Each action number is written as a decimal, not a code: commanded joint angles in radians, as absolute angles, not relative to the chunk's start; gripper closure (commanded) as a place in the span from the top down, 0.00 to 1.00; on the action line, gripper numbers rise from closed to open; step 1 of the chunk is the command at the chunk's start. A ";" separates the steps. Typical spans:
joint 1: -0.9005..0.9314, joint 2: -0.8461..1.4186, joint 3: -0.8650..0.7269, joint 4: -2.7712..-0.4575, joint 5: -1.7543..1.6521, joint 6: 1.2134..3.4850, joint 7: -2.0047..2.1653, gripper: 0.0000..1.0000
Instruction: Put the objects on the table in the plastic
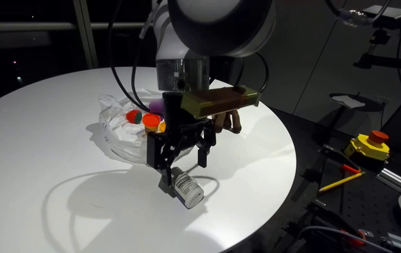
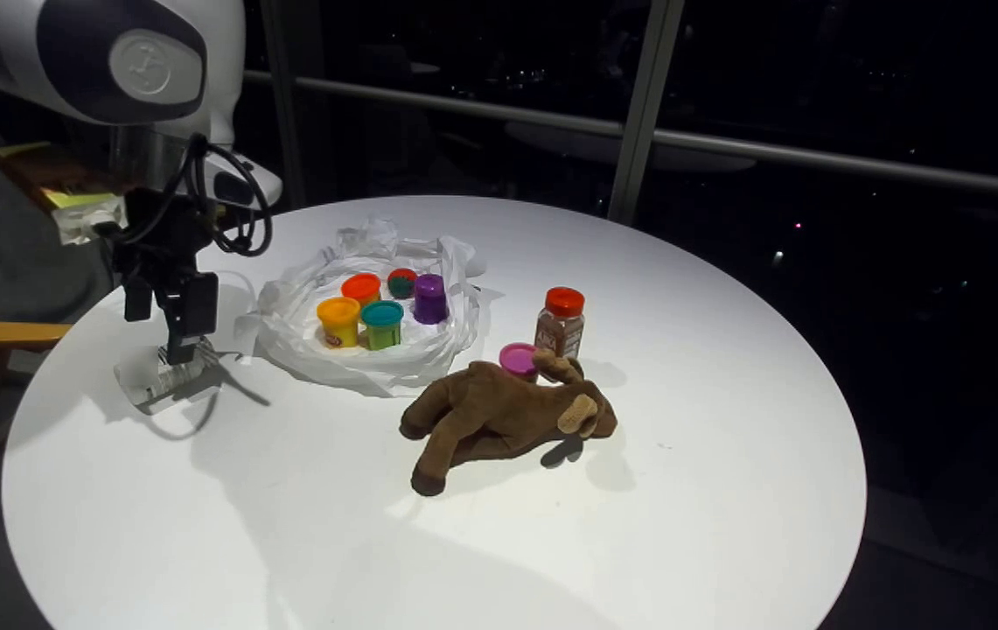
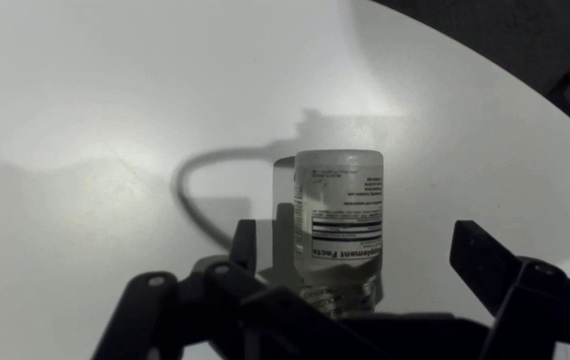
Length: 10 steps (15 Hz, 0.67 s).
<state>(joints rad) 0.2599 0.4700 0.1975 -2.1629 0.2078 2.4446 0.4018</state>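
Dark windows [image 2: 813, 96] stand behind the round white table [image 2: 682, 525]. In an exterior view, upper centre, the plastic [image 2: 332, 372] holds colourful tubs [image 2: 381, 310]. In the wrist view, the gripper [image 3: 352, 232] stands jaws apart, a bottle [image 3: 339, 200] lying between them near centre.

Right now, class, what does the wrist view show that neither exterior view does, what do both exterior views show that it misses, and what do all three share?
Wrist view only: a legible word, "Facts", upside down on the label of the bottle.
Both exterior views only: the crumpled plastic bag with cups inside, and the brown plush animal.
Shared: the bottle lying on its side, the white tabletop, and the black fingers, standing apart.
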 commanded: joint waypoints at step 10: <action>0.278 0.515 0.187 -2.182 0.213 2.620 0.373 0.42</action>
<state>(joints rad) 0.2607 0.5465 0.1973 -2.1632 0.2078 2.6029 0.3809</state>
